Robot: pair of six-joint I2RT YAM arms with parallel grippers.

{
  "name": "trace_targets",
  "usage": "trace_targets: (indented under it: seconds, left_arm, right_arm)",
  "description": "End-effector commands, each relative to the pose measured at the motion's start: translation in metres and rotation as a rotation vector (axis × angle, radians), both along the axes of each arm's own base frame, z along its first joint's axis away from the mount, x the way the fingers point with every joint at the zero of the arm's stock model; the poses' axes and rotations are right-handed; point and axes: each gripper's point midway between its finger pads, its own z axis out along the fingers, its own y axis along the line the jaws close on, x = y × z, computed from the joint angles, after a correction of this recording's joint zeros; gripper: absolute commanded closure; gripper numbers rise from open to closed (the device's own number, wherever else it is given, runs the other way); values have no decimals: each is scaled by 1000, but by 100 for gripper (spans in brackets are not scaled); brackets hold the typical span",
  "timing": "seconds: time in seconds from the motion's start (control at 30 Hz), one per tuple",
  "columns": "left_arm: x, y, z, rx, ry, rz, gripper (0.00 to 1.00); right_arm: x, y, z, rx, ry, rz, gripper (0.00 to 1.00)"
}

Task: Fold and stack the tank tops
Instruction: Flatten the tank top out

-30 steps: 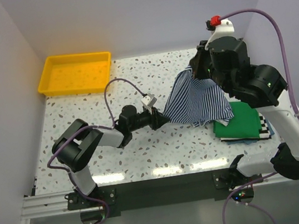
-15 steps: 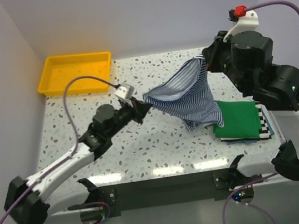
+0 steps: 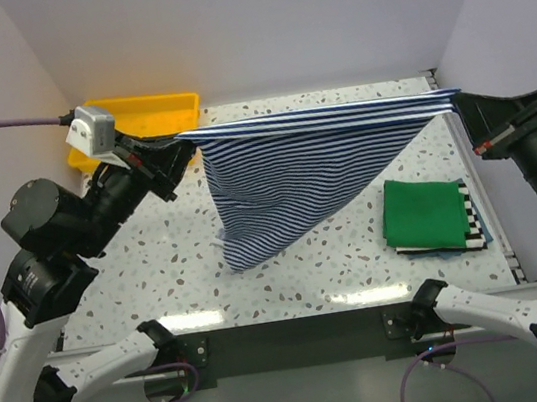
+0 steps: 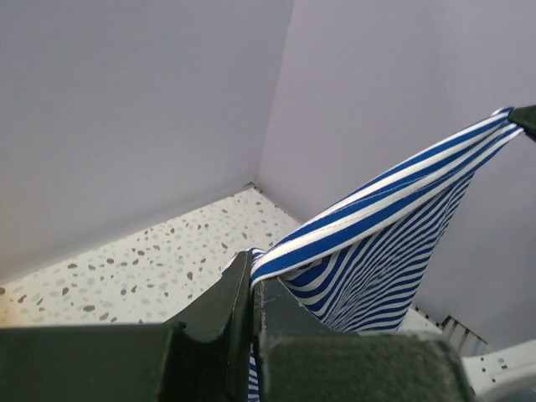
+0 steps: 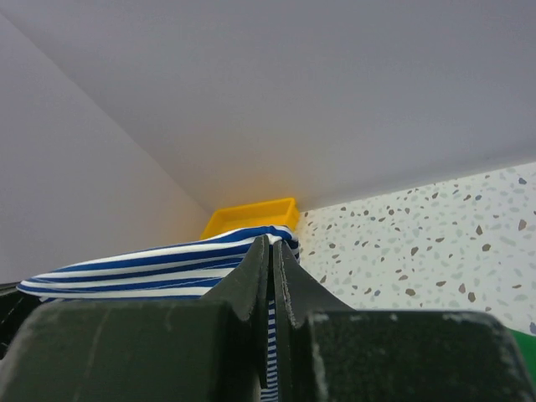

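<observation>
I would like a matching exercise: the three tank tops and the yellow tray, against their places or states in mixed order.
1. blue-and-white striped top
2. green top
3. black-and-white striped top
4. yellow tray

a. at the far left
b. underneath, only an edge visible
c. stretched out in the air
d. folded, lying on another top

Pairs: 1-c, 2-d, 3-b, 4-a
</observation>
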Motion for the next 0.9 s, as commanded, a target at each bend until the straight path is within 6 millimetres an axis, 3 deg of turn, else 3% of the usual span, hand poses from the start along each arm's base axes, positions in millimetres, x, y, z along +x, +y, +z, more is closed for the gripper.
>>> trace_targets:
  seconds: [0.0, 0.07, 0.23, 0.37, 0.47, 0.5, 0.57, 0.6, 0.63, 0.67, 0.7, 0.73, 0.77, 0.8, 0.83, 0.87]
  left_arm:
    - [-3, 6, -11, 102, 50, 7, 100]
    - [-5, 10, -1, 89, 40, 16, 100]
    - [15, 21, -8, 78, 84, 136, 100]
    - [52, 11, -47, 148, 160, 244, 100]
    - [83, -3, -62, 171, 178, 275, 100]
    - [95, -5, -60, 160, 168, 280, 100]
    - [124, -14, -67, 180, 173, 302, 100]
    - [138, -14, -62, 168, 156, 306, 100]
    - [151, -16, -61, 167, 153, 306, 100]
    - [171, -24, -56, 158, 132, 308, 100]
    - [186, -23, -52, 156, 113, 308, 100]
    - [209, -32, -63, 174, 118, 311, 100]
    - [218, -31, -34, 149, 48, 322, 100]
    - [233, -26, -25, 148, 29, 329, 100]
    - [244, -25, -17, 144, 9, 338, 100]
    - [261, -26, 4, 126, -30, 348, 100]
  right_arm:
    - [12, 3, 8, 17, -15, -41, 100]
    - [15, 6, 5, 7, -8, -37, 100]
    - [29, 22, -5, -26, 20, -24, 100]
    - [55, 38, -26, -100, 70, -58, 100]
    - [84, 55, -41, -169, 92, -101, 100]
    - [93, 61, -38, -164, 75, -108, 100]
    - [123, 83, -46, -194, 97, -86, 100]
    - [143, 70, -46, -174, 108, -125, 100]
    - [169, 98, -54, -172, 133, 4, 100]
    - [185, 101, -54, -127, 144, 30, 100]
    - [209, 89, -53, -113, 142, 9, 100]
    - [231, 104, -50, -109, 138, 68, 100]
    - [246, 107, -49, -94, 138, 82, 100]
    - [261, 101, -40, -76, 109, 86, 100]
    - [262, 99, -12, -47, 44, 100, 100]
    - [286, 109, -24, -35, 69, 143, 100]
